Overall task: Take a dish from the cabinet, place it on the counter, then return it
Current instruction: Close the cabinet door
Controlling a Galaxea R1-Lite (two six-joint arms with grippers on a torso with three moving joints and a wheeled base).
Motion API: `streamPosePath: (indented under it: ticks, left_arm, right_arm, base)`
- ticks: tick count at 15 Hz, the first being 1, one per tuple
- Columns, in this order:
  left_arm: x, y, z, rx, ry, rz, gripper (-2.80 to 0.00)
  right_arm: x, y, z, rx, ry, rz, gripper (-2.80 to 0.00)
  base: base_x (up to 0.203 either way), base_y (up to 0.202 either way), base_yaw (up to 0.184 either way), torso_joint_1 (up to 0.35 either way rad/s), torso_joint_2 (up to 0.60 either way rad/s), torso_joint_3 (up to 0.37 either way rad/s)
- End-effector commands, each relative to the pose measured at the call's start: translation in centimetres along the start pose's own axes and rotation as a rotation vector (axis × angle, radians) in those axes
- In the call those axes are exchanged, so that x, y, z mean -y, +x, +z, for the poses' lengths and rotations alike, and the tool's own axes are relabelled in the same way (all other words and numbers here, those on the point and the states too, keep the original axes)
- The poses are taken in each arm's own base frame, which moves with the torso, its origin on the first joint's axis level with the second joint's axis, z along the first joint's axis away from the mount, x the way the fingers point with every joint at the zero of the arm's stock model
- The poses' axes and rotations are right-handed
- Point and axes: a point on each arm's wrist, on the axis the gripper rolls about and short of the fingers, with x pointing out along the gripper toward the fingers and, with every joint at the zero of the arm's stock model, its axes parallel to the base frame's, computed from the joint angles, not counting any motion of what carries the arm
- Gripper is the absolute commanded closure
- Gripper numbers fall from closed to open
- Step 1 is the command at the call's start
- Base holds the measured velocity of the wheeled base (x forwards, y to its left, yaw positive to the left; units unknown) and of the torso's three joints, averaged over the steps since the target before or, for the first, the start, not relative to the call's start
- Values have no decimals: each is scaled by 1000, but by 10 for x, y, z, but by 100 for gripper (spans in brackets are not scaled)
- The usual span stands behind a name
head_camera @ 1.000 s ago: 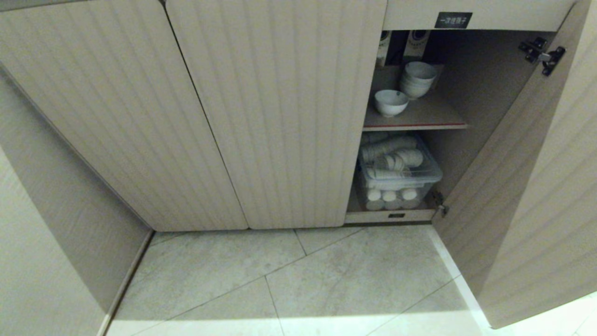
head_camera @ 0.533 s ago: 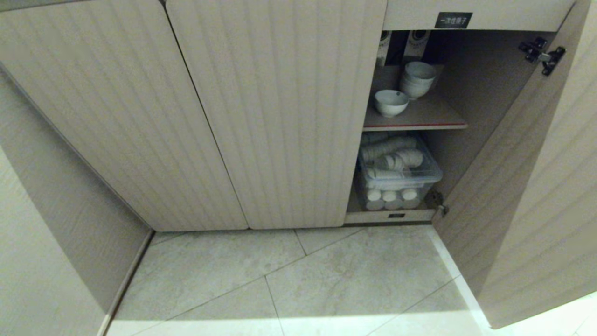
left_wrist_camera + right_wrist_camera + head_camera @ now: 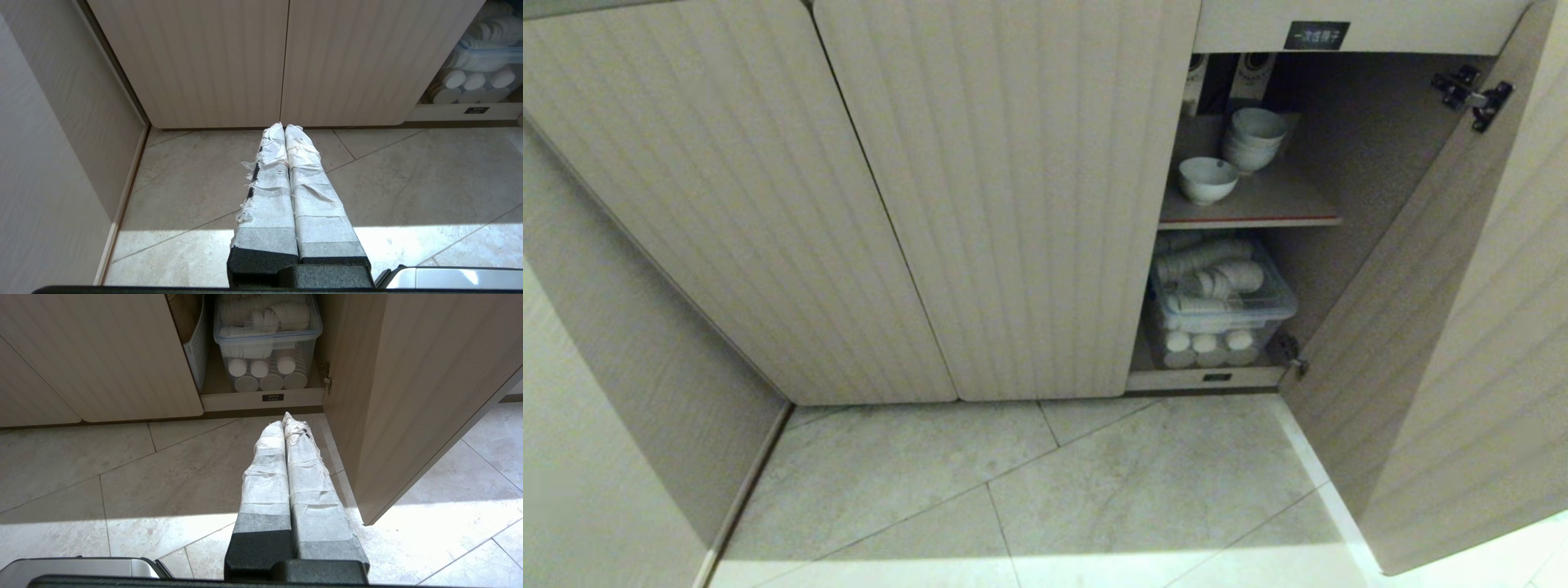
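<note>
Robot faced the cabinet, low down. One door stood swung open on the cabinet's right end; the other doors were shut. The dish, a single white bowl, sat upright on the red-edged shelf, near the shelf's front edge. A stack of similar bowls stood behind the dish, close but apart from it. Below the shelf sat a clear lidded bin full of white cups and lids. A black label was fixed above the opening. The counter was not in view.

Neither arm showed in the head view. The left gripper hung over the tiled floor in front of the shut doors, jaws pressed together, holding nothing. The right gripper hung over the floor in front of the bin, just beside the open door's lower edge, jaws also pressed shut and empty.

Step in hand, as judged: the very start, with the dish not yet taken and no reach begun. The right arm looked the better placed. Next move would call for spreading its jaws, lifting to shelf height, entering past the open door, and taking the dish's rim without knocking the stack behind.
</note>
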Motion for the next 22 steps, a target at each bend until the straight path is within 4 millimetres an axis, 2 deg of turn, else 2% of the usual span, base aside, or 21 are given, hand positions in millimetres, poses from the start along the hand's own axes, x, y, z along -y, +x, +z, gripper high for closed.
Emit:
streamPosePath:
  ticks: [1,8,22]
  left_arm:
    - [0,0,0,-1,1,0,0]
    - [0,0,0,-1,3,0,0]
    - [0,0,0,-1,0,0,0]
  right_arm:
    - [0,0,0,-1,0,0,0]
    - [0,0,0,-1,0,0,0]
    - [0,0,0,-1,0,0,0]
  base:
    - [0,0,0,0,0,0]
    - [0,-11,0,0,1,1]
    - [0,-192,2,3,4,3]
